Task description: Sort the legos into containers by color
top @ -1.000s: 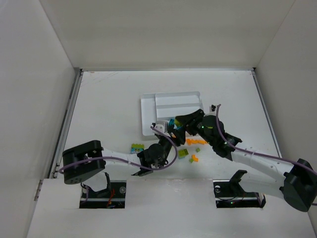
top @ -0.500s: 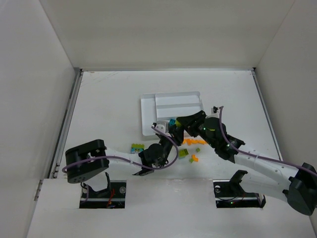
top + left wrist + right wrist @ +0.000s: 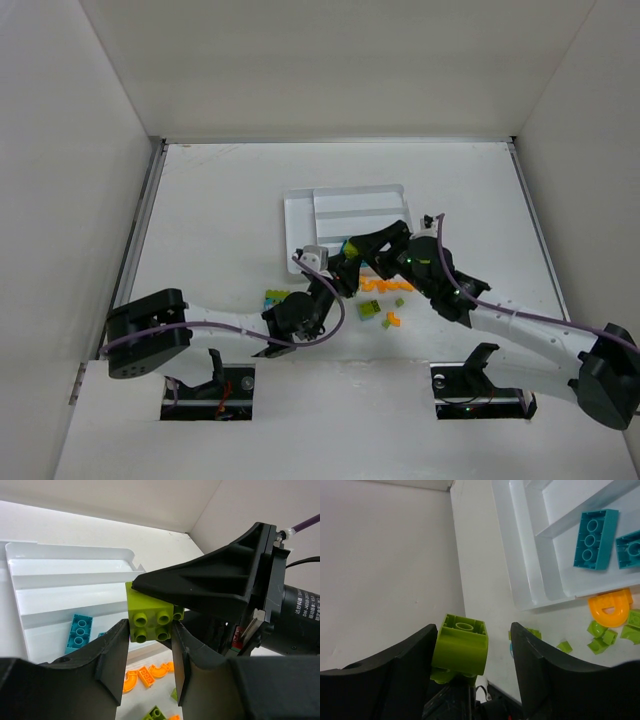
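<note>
jaws of the left gripper [image 3: 149, 630] are closed on a lime green, nearly cubic plastic brick [image 3: 150, 616], pinching it by two opposite sides. jaws of the right gripper [image 3: 475, 630] stand open around the same brick: one finger lies against or just beside it, i cannot tell which, and the other is clear of it with a gap. the brick's four studs face back toward the left wrist, and its hollow underside with one round tube faces away from it; it is about as tall as it is wide, so no long axis shows. seen from above, both grippers meet over the counter [image 3: 220, 200] at the near edge of a shallow white rectangular plastic tray [image 3: 300, 215], with the brick held up off the surface. two oblong teal-blue plastic bricks [image 3: 592, 537] lie in the tray's long section nearest the arms. small orange plastic pieces [image 3: 385, 285] and small lime green plastic pieces [image 3: 370, 308] lie loose on the counter just near of the tray, beside the right arm. bare counter spreads left of and beyond the tray, the enclosure's side walls well apart from it.
</note>
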You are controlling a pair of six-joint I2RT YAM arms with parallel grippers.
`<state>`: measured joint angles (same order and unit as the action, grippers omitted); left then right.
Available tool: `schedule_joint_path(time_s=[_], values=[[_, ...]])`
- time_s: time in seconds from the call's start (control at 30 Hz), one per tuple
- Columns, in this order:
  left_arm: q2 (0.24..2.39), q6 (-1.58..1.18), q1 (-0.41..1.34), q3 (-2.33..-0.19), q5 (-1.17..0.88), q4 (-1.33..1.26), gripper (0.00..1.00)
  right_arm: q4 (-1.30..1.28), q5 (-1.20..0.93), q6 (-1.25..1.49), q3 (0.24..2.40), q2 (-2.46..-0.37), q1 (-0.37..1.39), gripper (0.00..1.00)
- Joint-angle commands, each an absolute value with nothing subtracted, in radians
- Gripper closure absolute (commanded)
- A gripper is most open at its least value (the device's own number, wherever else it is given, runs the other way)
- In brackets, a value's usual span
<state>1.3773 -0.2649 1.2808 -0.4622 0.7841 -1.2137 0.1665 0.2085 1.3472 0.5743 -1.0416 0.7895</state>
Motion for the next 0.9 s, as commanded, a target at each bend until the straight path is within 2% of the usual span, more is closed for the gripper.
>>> schedule_joint_path(time_s=[0.0,0.17,0.3,0.43,0.7,0.87], values=[[1.322,-0.291,1.262,-0.437,0.816,-1.295,0.88,0.149,0.227,1.305,0.595,-1.057,0.763,0.32],[1.284,-0.325,1.245,-0.414,0.792,-1.263,0.88,0.147,0.23,1.287,0.6,-1.04,0.76,0.27],[1.264,-0.34,1.233,-0.402,0.767,-1.25,0.88,0.155,0.221,1.264,0.601,-1.04,0.76,0.26],[1.269,-0.377,1.219,-0.388,0.735,-1.249,0.88,0.189,0.215,1.239,0.6,-1.037,0.759,0.31],[1.287,-0.414,1.202,-0.382,0.709,-1.247,0.88,0.253,0.17,1.25,0.6,-1.074,0.759,0.32],[1.293,-0.428,1.199,-0.379,0.704,-1.247,0.88,0.287,0.161,1.261,0.598,-1.083,0.759,0.43]])
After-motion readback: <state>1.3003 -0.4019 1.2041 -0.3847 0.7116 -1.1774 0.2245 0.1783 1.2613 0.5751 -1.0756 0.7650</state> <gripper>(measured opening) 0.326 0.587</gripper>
